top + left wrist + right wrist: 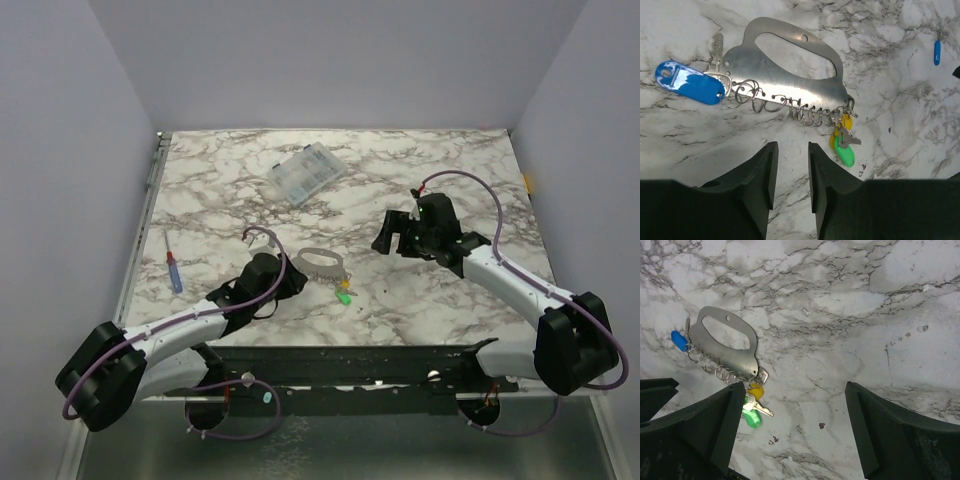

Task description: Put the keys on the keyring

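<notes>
The keyring [790, 75] is a flat metal plate with a handle cutout and a row of small wire rings along one edge; it lies on the marble [320, 262]. A blue-tagged key [690, 82] hangs at one end of the row. A yellow-tagged key [846, 122] and a green-tagged key [845, 152] hang at the other end [752, 412]. My left gripper [792, 145] sits just short of the ring row, jaws a narrow gap apart with only marble between them. My right gripper [794, 385] hovers wide open to the right of the keyring [730, 347], holding nothing.
A clear compartment box [305, 175] stands at the back of the table. A red-and-blue screwdriver [173, 270] lies by the left edge. A small blue tag [937, 51] lies alone on the marble beyond the keyring.
</notes>
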Robot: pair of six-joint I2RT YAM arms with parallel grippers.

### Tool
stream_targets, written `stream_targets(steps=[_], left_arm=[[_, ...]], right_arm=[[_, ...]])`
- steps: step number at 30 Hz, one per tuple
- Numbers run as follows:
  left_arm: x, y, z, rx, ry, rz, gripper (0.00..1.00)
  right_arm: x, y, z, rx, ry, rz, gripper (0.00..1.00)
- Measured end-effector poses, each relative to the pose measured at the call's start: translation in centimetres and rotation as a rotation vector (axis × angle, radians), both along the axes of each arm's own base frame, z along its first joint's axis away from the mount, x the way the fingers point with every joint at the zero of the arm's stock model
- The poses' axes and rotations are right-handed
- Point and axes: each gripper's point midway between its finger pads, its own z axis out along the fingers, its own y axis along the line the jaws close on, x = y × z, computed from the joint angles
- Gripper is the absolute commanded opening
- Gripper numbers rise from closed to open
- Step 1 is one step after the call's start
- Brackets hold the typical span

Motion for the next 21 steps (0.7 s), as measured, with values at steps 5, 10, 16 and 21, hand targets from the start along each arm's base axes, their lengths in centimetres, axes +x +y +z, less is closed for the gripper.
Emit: stream_targets(steps=[5, 10, 16, 21], left_arm=[[0.8, -0.8, 0.7, -0.056, -0.032, 0.015, 0.40], [1.4, -0.8, 1.1, -0.010, -0.062, -0.004, 0.40], [3.0, -1.3, 1.9, 0.112, -0.103, -0.059, 0.39], [3.6, -1.0, 1.3, 0.242, -0.120, -0.122, 0.34]], right_arm=[[-0.4, 0.0, -0.5, -0.002, 0.012, 0.017, 0.91], [-0.7, 0.1, -0.7, -0.001, 0.016, 0.027, 0.91], [-0.7, 0.2, -0.7, 0.002, 0.016, 0.037, 0.91], [-0.9, 0.1, -0.9, -0.010, 0.015, 0.048, 0.92]])
